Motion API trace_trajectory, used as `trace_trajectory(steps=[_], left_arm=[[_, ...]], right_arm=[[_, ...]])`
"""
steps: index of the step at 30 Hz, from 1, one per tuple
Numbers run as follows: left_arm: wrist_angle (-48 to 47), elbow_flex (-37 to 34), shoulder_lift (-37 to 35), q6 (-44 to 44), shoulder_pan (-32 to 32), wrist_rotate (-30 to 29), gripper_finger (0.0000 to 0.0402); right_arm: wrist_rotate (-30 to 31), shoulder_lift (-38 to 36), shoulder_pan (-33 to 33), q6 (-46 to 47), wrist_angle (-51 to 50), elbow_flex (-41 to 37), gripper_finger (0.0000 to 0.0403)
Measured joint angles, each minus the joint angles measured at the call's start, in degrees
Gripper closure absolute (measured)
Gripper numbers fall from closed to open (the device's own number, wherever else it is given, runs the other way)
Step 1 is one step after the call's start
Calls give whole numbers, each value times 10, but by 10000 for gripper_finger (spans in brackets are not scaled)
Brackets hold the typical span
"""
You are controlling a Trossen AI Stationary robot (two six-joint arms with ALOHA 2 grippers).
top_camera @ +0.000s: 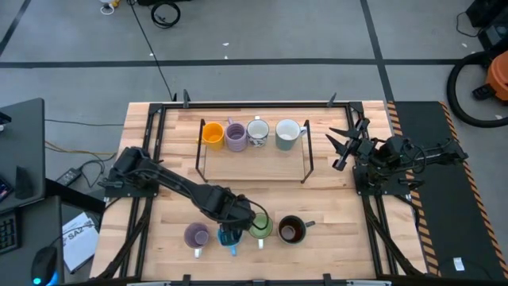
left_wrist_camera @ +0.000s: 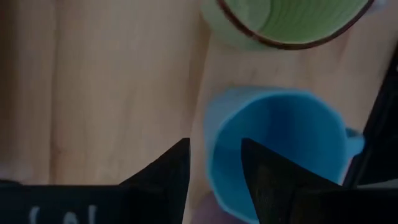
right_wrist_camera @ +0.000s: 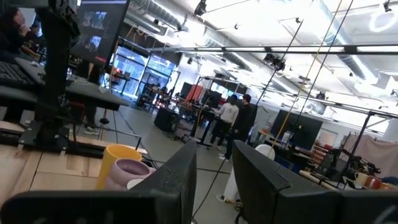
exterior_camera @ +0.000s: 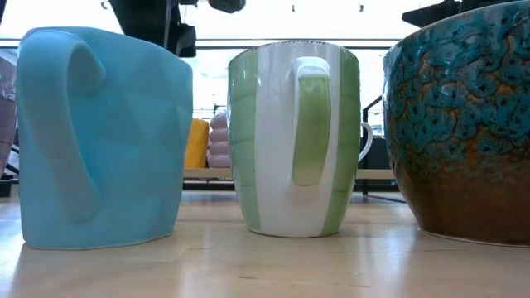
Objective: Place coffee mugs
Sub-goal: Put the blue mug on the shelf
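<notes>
On the wooden table point(top_camera: 167, 230) the coffee mugs stood in 2 groups of 4. On the low metal rack point(top_camera: 305, 163) at the far side, 4 stood in a row: the orange mug point(top_camera: 212, 133), the purple mug point(top_camera: 235, 137), the white patterned mug point(top_camera: 258, 132) and the pale white-blue mug point(top_camera: 287, 134), each just beside the next. Along the near edge were the other 4: the lavender mug point(top_camera: 196, 236), the bright blue mug point(top_camera: 230, 237), the green mug point(top_camera: 261, 227) and the dark brown-black mug point(top_camera: 290, 230).

The left arm reached across the table to the near row, and the left gripper point(top_camera: 231, 232) sat directly over the bright blue mug. In the left wrist view its 2 dark fingers point(left_wrist_camera: 168, 174) stood a little apart — one outside the rim of the blue mug point(left_wrist_camera: 280, 149), the other over its opening, so the wall lay between them; whether they pressed on it could not be told. The green mug's rim point(left_wrist_camera: 292, 22) showed just beyond.

From table height the blue mug point(exterior_camera: 103, 136) stood on the wood with the green-and-white striped mug point(exterior_camera: 294, 136) near it and the dark mug point(exterior_camera: 464, 124) at the other side, all 3 upright.

The right gripper point(top_camera: 346, 143) rested off to the side of the rack, its fingers point(right_wrist_camera: 180, 180) parted with nothing between them — beyond them the orange point(right_wrist_camera: 118, 163) and purple point(right_wrist_camera: 127, 173) mugs showed, and people stood far off in the room.
</notes>
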Motion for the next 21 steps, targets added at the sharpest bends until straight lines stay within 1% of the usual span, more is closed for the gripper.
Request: trace_trajectory(steps=[9, 17, 21], left_arm=[[6, -1, 17, -5, -1, -1, 255], [-5, -2, 35, -7, -1, 1, 292], [-6, -2, 44, -7, -1, 2, 322]], right_arm=[[4, 0, 0, -1, 0, 0, 293], [4, 0, 0, -1, 0, 0, 293], [3, 0, -1, 0, -2, 0, 293]])
